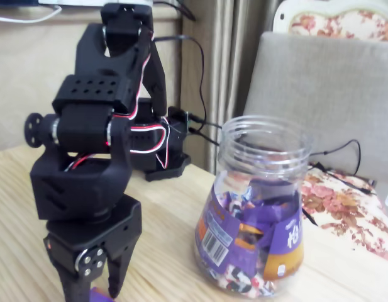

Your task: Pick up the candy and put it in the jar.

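Left of the clear plastic label-wrapped jar (255,207), the black pincer (96,286) points down at the wooden table (162,207), fingers open around a small purple-wrapped candy (100,294).

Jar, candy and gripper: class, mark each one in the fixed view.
Jar (264,148): fixed view, clear ribbed neck.
Candy (99,294): fixed view, purple wrapper at the bottom edge.
Gripper (93,286): fixed view, between its fingertips.
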Tool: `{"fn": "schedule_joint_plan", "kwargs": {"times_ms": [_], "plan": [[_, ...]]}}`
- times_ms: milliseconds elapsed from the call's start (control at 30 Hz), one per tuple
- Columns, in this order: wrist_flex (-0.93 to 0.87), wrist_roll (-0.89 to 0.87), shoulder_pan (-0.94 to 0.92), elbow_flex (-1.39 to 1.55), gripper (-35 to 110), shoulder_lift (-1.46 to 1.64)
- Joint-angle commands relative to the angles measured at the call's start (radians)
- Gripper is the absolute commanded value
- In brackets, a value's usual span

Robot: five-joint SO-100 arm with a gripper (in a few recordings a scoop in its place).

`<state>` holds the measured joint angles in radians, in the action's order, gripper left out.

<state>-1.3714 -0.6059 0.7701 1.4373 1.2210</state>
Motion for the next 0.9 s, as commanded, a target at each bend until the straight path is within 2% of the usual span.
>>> {"fn": "schedule_joint_plan", "kwargs": {"times_ms": [0,200,300,867], "plan": [[0.003,-0.015,0.005,-0.006,23,0.06],[0.003,-0.017,-0.002,-0.002,4,0.067],[-0.003,-0.012,-0.003,0.0,0,0.078],[-0.144,0.002,-0.018,0.032,0,0.362]]}}
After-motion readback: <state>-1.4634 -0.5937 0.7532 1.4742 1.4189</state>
